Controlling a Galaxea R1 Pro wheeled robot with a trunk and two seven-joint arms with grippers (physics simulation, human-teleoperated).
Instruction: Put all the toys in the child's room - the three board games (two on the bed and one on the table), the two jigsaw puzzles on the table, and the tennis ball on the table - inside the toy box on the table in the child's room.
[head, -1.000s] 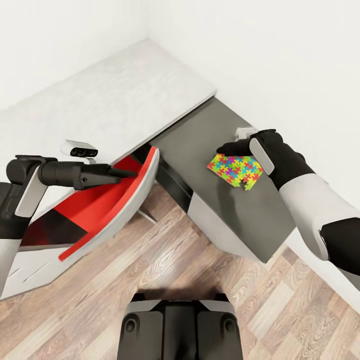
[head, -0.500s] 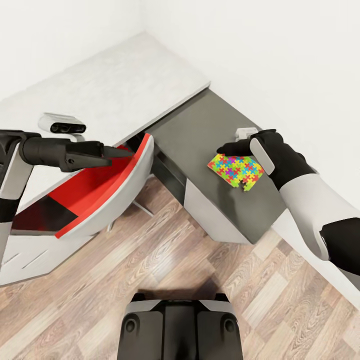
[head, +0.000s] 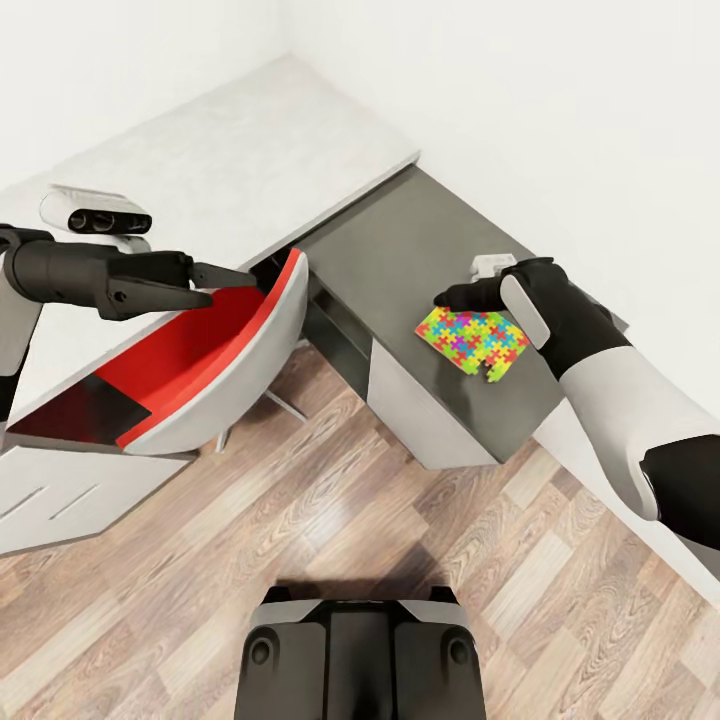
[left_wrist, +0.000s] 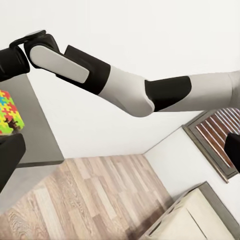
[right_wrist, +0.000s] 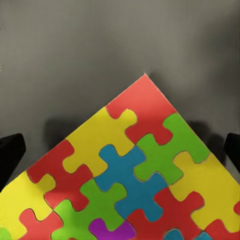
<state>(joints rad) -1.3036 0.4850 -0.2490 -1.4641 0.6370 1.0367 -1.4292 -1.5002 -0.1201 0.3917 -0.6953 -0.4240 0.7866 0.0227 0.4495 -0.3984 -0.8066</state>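
The left gripper (head: 235, 276) hangs beside the red chair (head: 205, 350) at the pale desk (head: 230, 180), its fingers spread wide on nothing. Over the lower dark cabinet (head: 420, 270), the right gripper (head: 452, 298) carries a jigsaw puzzle (head: 472, 340); its fingers seem clamped on the slab, which juts out beyond them above the dark top. By my reading this is the carrying step: next comes finding the toy box and lowering the puzzle inside it.
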